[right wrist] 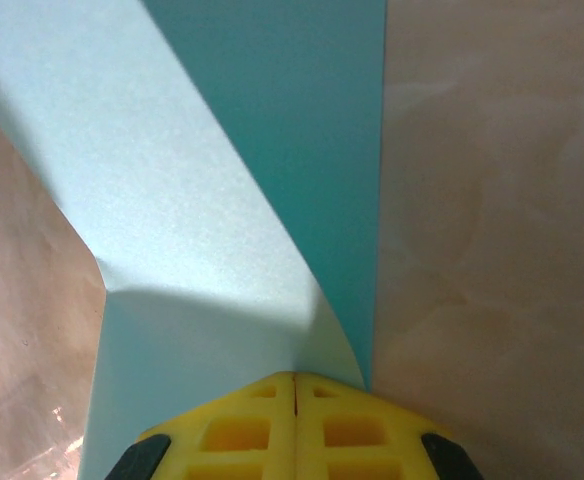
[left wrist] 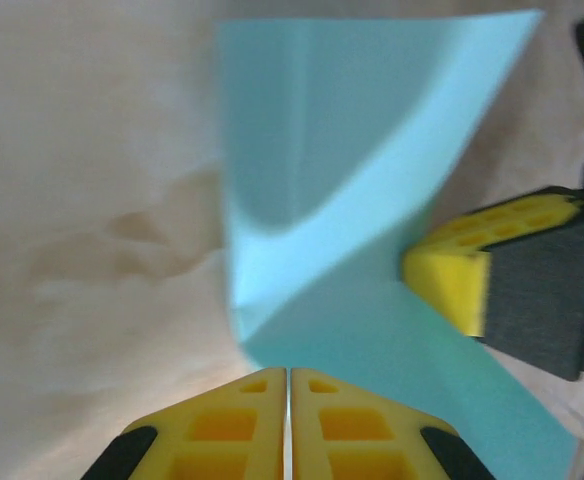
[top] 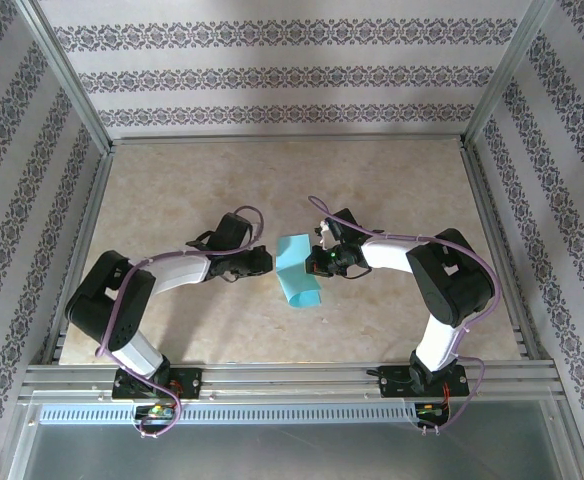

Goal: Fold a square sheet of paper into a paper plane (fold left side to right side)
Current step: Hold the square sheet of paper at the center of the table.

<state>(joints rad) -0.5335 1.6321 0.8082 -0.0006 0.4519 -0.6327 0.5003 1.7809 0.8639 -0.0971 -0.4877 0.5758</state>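
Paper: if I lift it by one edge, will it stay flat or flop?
Probably floppy: the paper bends where the right fingers pinch it. It looks thin and likely very light, so a push may slide or buckle it rather than move it cleanly.

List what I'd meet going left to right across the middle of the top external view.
left arm → left claw → folded cyan paper → right claw → right arm
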